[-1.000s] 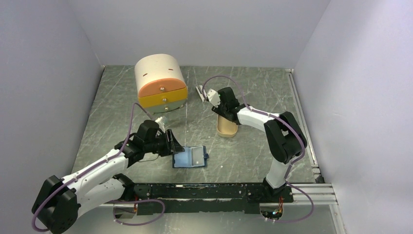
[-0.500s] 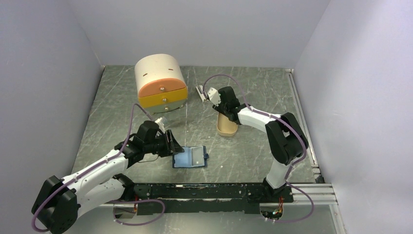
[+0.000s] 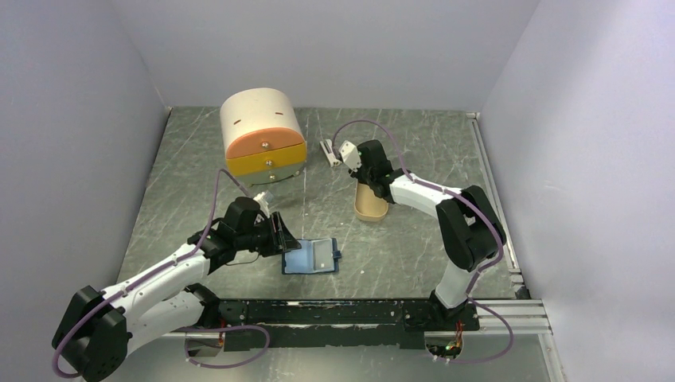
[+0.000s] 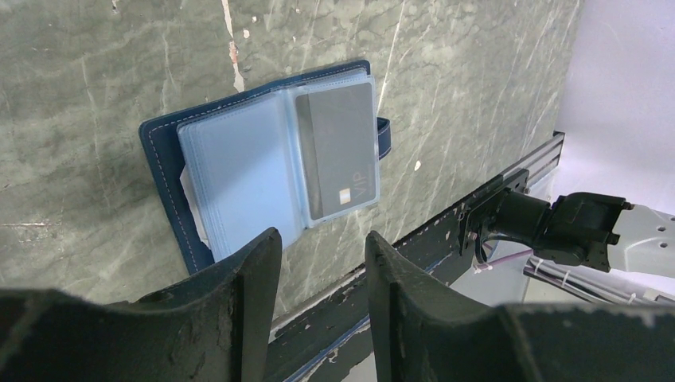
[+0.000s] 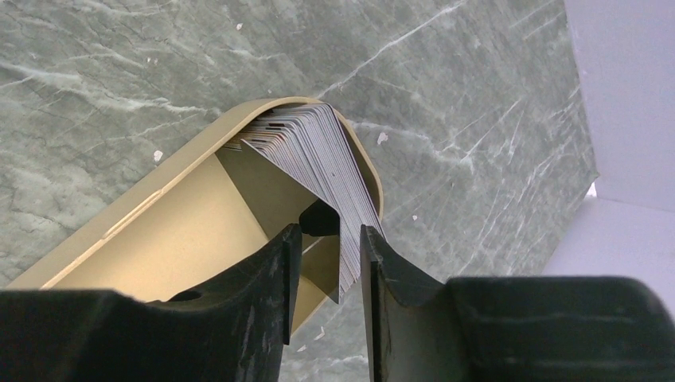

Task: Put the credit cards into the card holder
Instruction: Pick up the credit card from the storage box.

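Observation:
The navy card holder [image 3: 312, 256] lies open on the table near the front, its light blue sleeves up. In the left wrist view the card holder [image 4: 239, 167] has a grey card marked VIP [image 4: 338, 151] in its right sleeve. My left gripper [image 3: 280, 233] [image 4: 322, 243] is open and empty, just left of the holder. The credit cards [image 5: 318, 147] stand as a fanned stack in the tan tin [image 3: 371, 205] [image 5: 183, 215]. My right gripper [image 3: 360, 169] [image 5: 328, 239] is open, with its jaws either side of the stack's near corner.
A rounded beige box [image 3: 261, 131] with an orange and a yellow drawer stands at the back left. A small white bar-shaped object [image 3: 327, 150] lies beside the right wrist. A black rail [image 3: 350, 312] runs along the front edge, a metal rail [image 3: 493, 183] along the right.
My right gripper has shifted slightly over the tin. The left arm and the card holder have not moved.

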